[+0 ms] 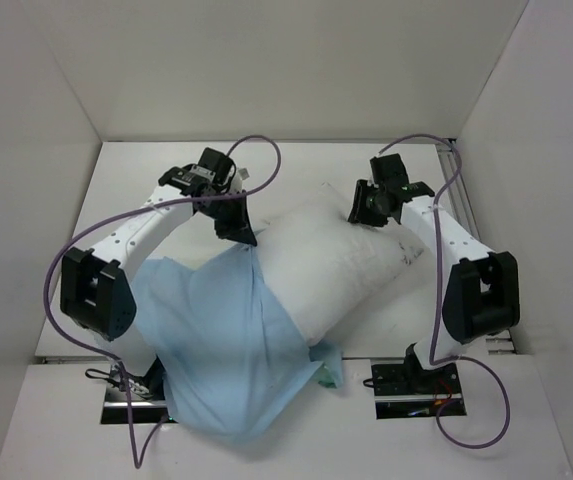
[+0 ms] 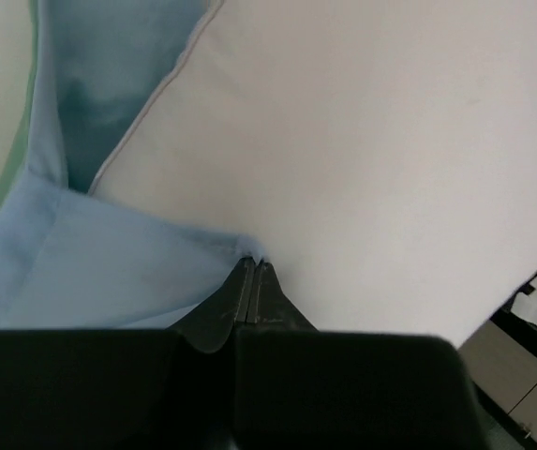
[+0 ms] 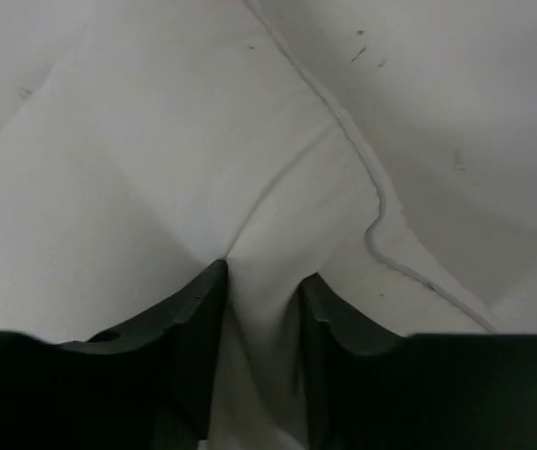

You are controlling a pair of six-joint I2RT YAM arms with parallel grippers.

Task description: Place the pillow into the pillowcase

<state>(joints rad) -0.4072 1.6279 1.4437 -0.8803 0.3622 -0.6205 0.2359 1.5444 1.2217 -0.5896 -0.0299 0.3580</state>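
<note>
White table [image 1: 386, 160], walled on three sides. The pillow [image 1: 351, 265] is the biggest thing on it: plump, plain white, wrinkled, lying diagonally across the middle w/ its far end toward my right side. Piped seam along the edge, a few small dark specks on the cloth in the right wrist view.

The pillowcase [image 1: 216, 340] is thin and limp, light blue outside. It wraps the pillow's near-left end and spreads down toward my left base, over the near table edge. A bit of sea-green patterned face shows at its near-right corner. Approx. half the pillow is out in the open.

My left gripper [image 1: 243, 233] sits at the case's far edge, where blue meets white. Jaws pressed tight together, the blue hem pinched at the tips; cloth rises in a peak to them.

My right gripper [image 1: 358, 212] is at the pillow's far edge. Jaws stand partway apart, w/ a ridge of white pillow fabric squeezed between the fingers [image 3: 198, 319], creases running out from them.
</note>
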